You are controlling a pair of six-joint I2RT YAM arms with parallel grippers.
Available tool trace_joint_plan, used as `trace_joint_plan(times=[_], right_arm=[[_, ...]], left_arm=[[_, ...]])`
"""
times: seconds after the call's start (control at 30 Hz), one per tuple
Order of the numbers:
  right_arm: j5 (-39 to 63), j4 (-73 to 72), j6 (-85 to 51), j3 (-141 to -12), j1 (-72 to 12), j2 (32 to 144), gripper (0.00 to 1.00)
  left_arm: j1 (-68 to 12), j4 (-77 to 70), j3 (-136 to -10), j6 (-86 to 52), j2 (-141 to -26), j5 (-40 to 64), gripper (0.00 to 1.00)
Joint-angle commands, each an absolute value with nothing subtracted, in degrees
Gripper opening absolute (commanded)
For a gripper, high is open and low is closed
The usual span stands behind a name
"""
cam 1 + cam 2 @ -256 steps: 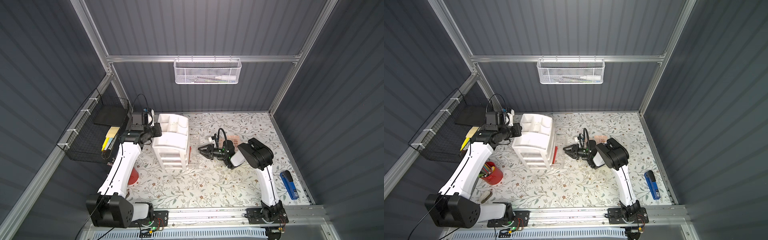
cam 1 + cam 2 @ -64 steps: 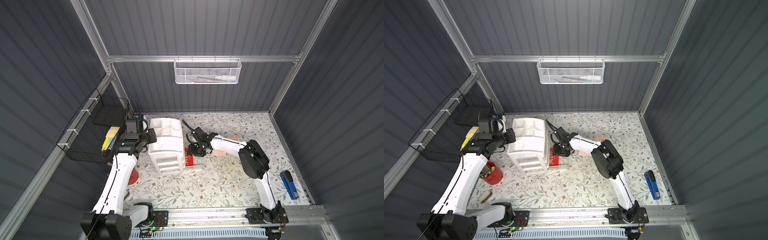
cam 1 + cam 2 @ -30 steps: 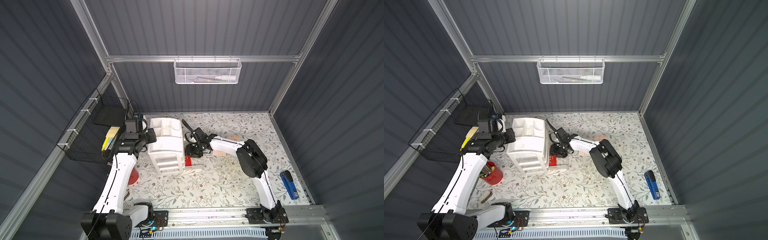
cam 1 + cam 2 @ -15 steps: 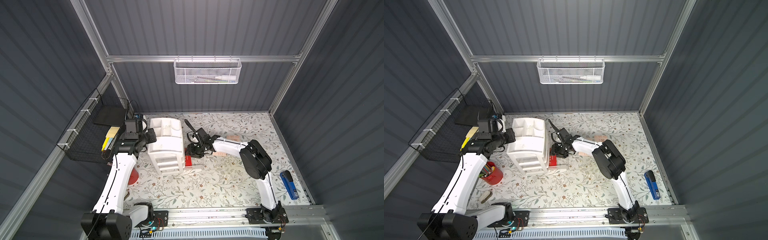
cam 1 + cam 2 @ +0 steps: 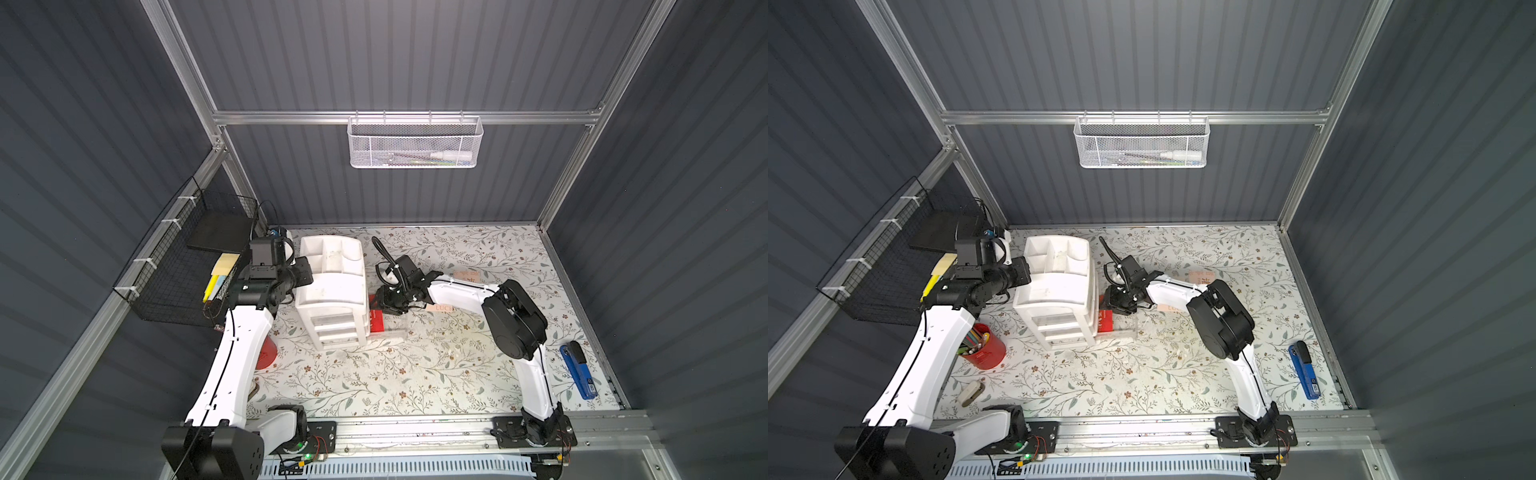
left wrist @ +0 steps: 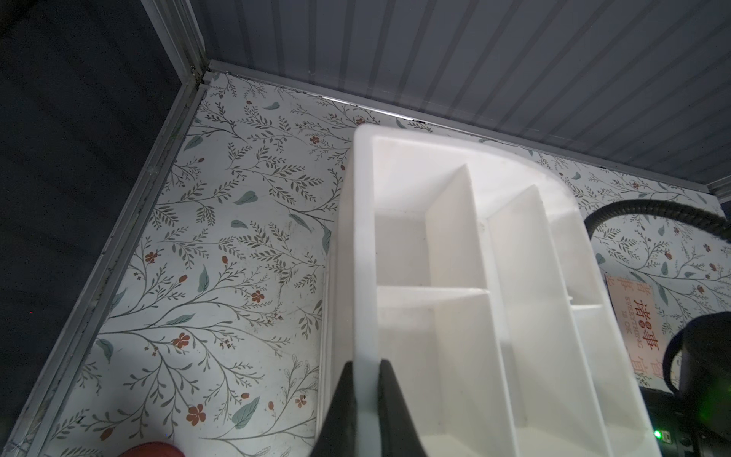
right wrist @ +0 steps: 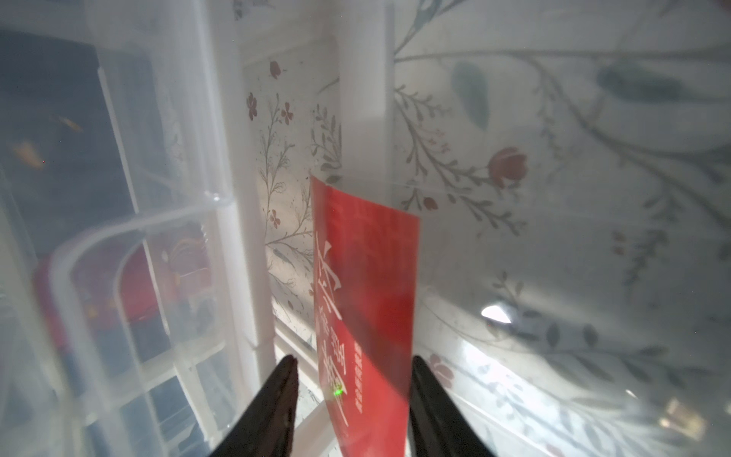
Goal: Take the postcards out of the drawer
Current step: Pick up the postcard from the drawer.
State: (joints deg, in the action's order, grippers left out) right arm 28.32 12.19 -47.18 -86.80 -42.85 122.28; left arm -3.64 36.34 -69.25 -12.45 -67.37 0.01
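The red postcard (image 7: 368, 285) stood leaning in the clear drawer (image 5: 397, 333), pulled out of the white organizer (image 5: 332, 286) near the tabletop's (image 5: 415, 374) back left corner. The right hand (image 7: 355, 360) straddled it, jaws partly apart and not clamped. A peach postcard (image 5: 442, 308) lay flat just beside that arm, and a second peach postcard (image 5: 466, 274) lay nearer the back edge. The left hand (image 6: 366, 362) pinched the organizer's rim.

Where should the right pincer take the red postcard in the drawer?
Pinch its upper free edge from above, one finger per face. The red postcard leans on edge in the pulled-out clear drawer, so only its flat faces give purchase. The right pincer straddles it, open.
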Motion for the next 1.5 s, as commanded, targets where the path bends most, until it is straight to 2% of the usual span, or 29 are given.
trace_joint_plan(times=[0.0, 0.23, 0.5, 0.83, 1.47], right_arm=[[30.1, 9.6, -47.2, -86.3, -43.1, 119.5, 0.39], [29.6, 10.4, -46.5, -86.4, -43.0, 119.5, 0.2], [29.4, 11.3, -45.4, -86.4, -42.5, 119.4, 0.1], [30.6, 11.7, -43.4, -86.6, -41.4, 117.8, 0.03], [33.1, 15.8, -38.9, -84.8, -36.3, 109.0, 0.0]], left_arm=[[-3.4, 39.8, -67.8, -10.2, -68.4, -0.1, 0.0], [-3.3, 39.8, -67.9, -10.2, -68.3, -0.1, 0.0], [-3.3, 39.7, -67.8, -10.1, -68.4, -0.2, 0.0], [-3.3, 39.7, -67.7, -10.1, -68.7, 0.0, 0.0], [-3.4, 39.6, -67.6, -10.2, -69.0, 0.2, 0.0]])
